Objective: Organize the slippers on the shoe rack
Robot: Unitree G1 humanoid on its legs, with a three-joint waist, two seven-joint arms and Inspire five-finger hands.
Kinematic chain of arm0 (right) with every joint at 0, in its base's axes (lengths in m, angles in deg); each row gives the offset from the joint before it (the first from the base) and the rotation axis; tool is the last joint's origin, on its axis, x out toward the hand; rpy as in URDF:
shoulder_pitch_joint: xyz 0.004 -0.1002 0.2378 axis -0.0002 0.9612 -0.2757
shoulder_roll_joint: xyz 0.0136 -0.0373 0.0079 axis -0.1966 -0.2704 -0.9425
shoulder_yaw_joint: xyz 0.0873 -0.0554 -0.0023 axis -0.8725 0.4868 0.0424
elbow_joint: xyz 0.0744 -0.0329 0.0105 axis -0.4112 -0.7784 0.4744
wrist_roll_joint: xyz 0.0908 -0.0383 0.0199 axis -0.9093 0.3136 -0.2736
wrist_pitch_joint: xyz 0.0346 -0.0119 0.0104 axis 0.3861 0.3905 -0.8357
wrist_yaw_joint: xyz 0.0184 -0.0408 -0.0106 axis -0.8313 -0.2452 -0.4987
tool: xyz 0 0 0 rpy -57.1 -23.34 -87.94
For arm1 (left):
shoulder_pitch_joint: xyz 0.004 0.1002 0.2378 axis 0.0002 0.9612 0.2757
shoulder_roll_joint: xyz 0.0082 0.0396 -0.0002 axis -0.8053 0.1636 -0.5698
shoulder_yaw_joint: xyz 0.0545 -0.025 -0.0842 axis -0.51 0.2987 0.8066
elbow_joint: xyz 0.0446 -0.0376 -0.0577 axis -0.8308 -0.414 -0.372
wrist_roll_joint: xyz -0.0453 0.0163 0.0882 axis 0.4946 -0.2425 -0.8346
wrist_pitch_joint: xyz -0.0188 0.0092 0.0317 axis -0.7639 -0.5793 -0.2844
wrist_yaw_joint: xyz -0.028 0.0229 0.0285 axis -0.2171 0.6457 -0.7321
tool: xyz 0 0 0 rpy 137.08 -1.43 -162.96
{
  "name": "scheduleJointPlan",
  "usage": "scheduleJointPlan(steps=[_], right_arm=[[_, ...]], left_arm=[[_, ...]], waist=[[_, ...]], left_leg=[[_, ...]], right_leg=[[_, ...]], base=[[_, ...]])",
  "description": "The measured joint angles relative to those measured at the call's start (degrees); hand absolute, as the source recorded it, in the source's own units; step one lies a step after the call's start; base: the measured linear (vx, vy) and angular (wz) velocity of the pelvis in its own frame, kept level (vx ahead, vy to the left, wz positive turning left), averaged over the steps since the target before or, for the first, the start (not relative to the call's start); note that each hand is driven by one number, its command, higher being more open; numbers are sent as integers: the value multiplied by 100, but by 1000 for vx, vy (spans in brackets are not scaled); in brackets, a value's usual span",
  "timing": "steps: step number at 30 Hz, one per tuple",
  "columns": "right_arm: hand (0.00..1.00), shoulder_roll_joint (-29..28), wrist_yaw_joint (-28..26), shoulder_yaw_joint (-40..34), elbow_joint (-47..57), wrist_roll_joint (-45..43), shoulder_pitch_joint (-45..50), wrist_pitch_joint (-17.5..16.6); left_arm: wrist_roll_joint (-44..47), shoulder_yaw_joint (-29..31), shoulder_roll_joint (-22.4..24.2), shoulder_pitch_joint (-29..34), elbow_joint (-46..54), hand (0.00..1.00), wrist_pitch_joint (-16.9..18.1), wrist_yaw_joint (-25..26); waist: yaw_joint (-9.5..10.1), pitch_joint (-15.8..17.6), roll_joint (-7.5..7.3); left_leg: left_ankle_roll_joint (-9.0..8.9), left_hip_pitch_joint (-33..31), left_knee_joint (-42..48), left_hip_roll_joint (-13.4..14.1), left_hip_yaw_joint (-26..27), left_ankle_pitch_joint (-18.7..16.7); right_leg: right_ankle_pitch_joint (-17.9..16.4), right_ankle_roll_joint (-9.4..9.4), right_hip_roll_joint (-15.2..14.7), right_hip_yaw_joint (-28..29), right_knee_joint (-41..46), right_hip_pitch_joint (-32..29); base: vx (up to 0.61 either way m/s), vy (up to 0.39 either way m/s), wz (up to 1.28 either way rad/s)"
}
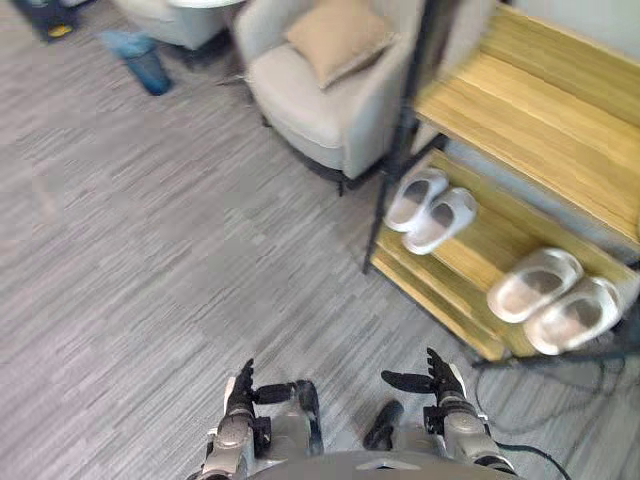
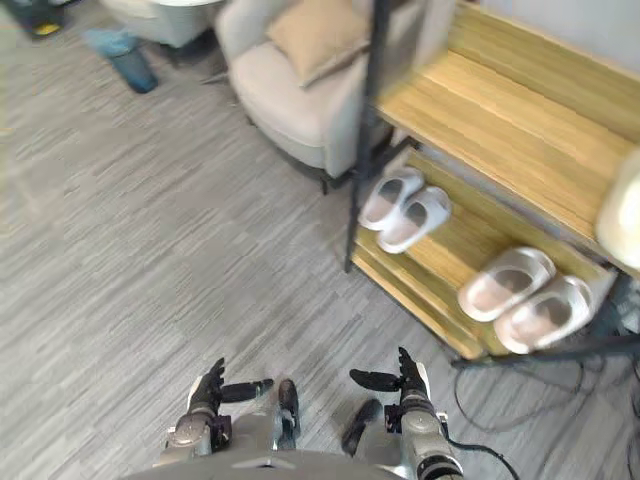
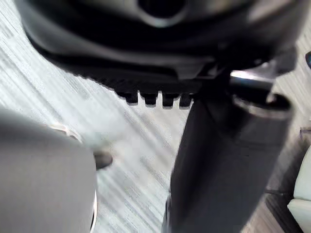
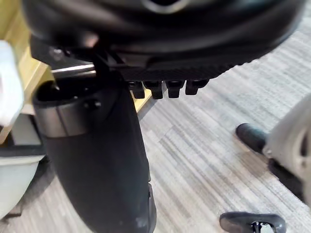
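A wooden shoe rack (image 1: 478, 245) with a black frame stands at the right. On its lower shelf lie two pairs of slippers, side by side: a white pair (image 1: 430, 210) near the rack's left post and a pale grey pair (image 1: 555, 300) further right. The upper shelf (image 1: 530, 120) is bare wood but for a white object at its right end. My left hand (image 1: 240, 393) and right hand (image 1: 443, 383) hover low over the carpet in front of me, both open with straight fingers and thumbs pointing inward, holding nothing. The right hand is short of the rack's front edge. The right wrist view shows straight fingertips (image 4: 165, 88) over the floor.
A beige armchair (image 1: 320, 100) with a tan cushion (image 1: 338, 38) stands just left of the rack. A blue object (image 1: 140, 60) lies on the grey carpet at the far left. Dark cables (image 1: 575, 395) trail on the floor under the rack's right end.
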Motion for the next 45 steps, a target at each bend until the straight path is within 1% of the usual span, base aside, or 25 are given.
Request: scheduleJointPlan(steps=[2,3,6,10,12,13,15,17,19,22,23,24,25,27,28,29,31,34,36,37,38,39,42,44,45], right_arm=[[100,-53,-13,-24,1,5,75,27],[100,-214,-50,21,-3,10,89,26],[100,-379,-64,25,-74,18,131,54],[100,-442,-103,29,-139,43,122,140],[100,-419,-129,52,-137,63,129,155],[100,-405,-131,85,-122,63,122,161],[100,-367,-158,114,-108,67,125,164],[100,-341,-188,378,-41,68,97,144],[100,-305,-192,515,9,63,28,144],[100,-302,-215,640,107,60,33,76],[100,-300,-252,686,115,60,72,44],[100,-230,-283,690,113,59,57,36],[100,-196,-287,673,104,58,21,31],[100,-169,-283,534,10,57,-22,55],[100,-167,-284,537,-1,57,-15,65],[100,-161,-284,618,-30,54,57,101],[100,-187,-278,709,-126,24,55,132],[100,-198,-268,697,-122,12,-106,142],[100,-194,-257,689,-111,11,-64,143],[100,-160,-250,684,-83,11,16,145],[100,-187,-240,671,-106,12,32,160],[100,-304,-242,674,-97,11,21,181],[100,-436,-259,619,-84,12,-47,182],[100,-522,-276,571,-78,12,-67,181],[100,-523,-285,572,-62,12,-73,175]], left_arm=[[-7,18,67,73,-30,100,27,-18],[-11,21,14,139,-121,100,11,-12],[3,85,-2,154,-178,100,-4,-30],[40,448,33,157,-246,100,17,-61],[126,464,9,156,-291,100,16,-48],[123,467,-13,156,-287,100,21,-55],[133,464,-18,141,-294,100,17,-42],[230,530,-59,147,-341,100,17,23],[241,635,14,115,-402,100,13,36],[250,702,37,138,-403,100,18,77],[243,696,29,166,-417,100,21,80],[244,708,127,157,-482,100,41,79],[239,706,187,151,-481,100,61,78],[226,814,203,119,-431,100,69,13],[227,849,208,115,-432,100,69,17],[236,1106,245,101,-381,100,70,48],[236,1199,244,74,-261,100,72,64],[213,1155,167,-27,-100,100,93,-4],[205,1146,87,-144,-112,100,78,9],[205,1124,108,-141,-98,100,88,15],[199,1105,73,-157,-89,100,88,-9],[118,1087,-69,-194,-88,100,134,19],[107,1115,-112,-191,-168,100,95,44],[84,1112,-110,-116,-214,100,59,43],[81,1075,-84,-112,-256,100,40,43]], waist=[[9,-49,-8],[18,-79,-20],[36,-122,-86],[153,-152,-213],[148,-155,-267],[143,-137,-302],[99,-114,-250],[87,-108,-247],[58,-86,-267],[22,-63,-291],[-48,-78,-312],[-35,-165,-150],[-14,-179,-96],[-18,-132,-35],[-18,-129,-39],[27,-27,-97],[159,14,-110],[159,98,-237],[148,158,-347],[151,119,-285],[184,116,-417],[169,92,-669],[185,83,-697],[173,114,-656],[165,146,-605]], left_leg=[[-49,341,-726,-249,-128,305],[67,578,-1191,-440,-337,544],[89,593,-1278,-607,-638,572],[379,761,-1225,-905,-1009,438],[461,845,-1089,-1000,-1277,275],[603,928,-944,-1050,-1492,141],[722,972,-662,-897,-1859,-54],[662,1003,-405,-671,-2342,-312],[621,1071,-317,-654,-2781,-504],[461,1214,-79,-631,-3337,-868],[364,1262,129,-630,-3636,-1102],[208,1237,322,-432,-3871,-1269],[71,1178,424,-385,-3852,-1260],[-690,569,1659,-345,-3348,-1084],[-745,491,1826,-336,-3243,-1050],[-705,-2,3140,17,-2229,-955],[-269,-450,4135,656,-990,-1258],[-189,-1062,3305,731,-281,-1436],[62,-1316,2268,650,149,-1027],[300,-1412,1737,604,232,-282],[379,-1427,1855,519,193,-351],[435,-1413,1673,192,95,-388],[492,-1206,1676,6,-105,-691],[488,-582,1500,-105,-266,-954],[504,-313,1355,-126,-305,-1023]], right_leg=[[93,160,-84,-222,-178,233],[149,232,-93,-341,-269,381],[173,273,-191,-461,-249,493],[-274,383,-903,-676,945,551],[-347,155,-1313,-445,1852,524],[-287,-252,-1476,78,2488,368],[-807,-154,-1141,1197,2911,43],[-1284,-166,-249,2059,2832,-519],[-1239,-88,171,2548,2345,-1166],[-861,122,525,3253,1405,-1450],[-331,38,552,3412,1428,-1405],[-540,-154,640,3106,1542,-1272],[-627,-196,641,2972,1567,-1247],[-721,-319,662,2602,1154,-783],[-721,-319,674,2567,1077,-690],[-720,-320,814,2404,500,-45],[-727,-335,993,2272,23,569],[-727,-292,874,2055,-231,911],[-816,-15,725,1710,-238,1184],[-915,174,785,1573,-197,1282],[-1016,285,671,1515,-155,1341],[-979,325,472,1395,-83,1327],[-636,632,274,1463,630,1331],[-199,457,-161,1716,2462,993],[-80,199,-299,1887,3295,727]], base=[[27,171,95],[-10,184,59],[39,138,62],[114,121,56],[99,80,64],[135,93,89],[183,-8,97],[243,-157,105],[267,-143,108],[346,-236,120],[489,-349,147],[432,-290,128],[467,-262,111],[451,-238,91],[348,-194,76],[413,-240,41],[389,-185,22],[389,0,19],[478,111,53],[337,100,65],[400,114,84],[518,145,89],[561,201,69],[420,174,35],[410,115,27]])
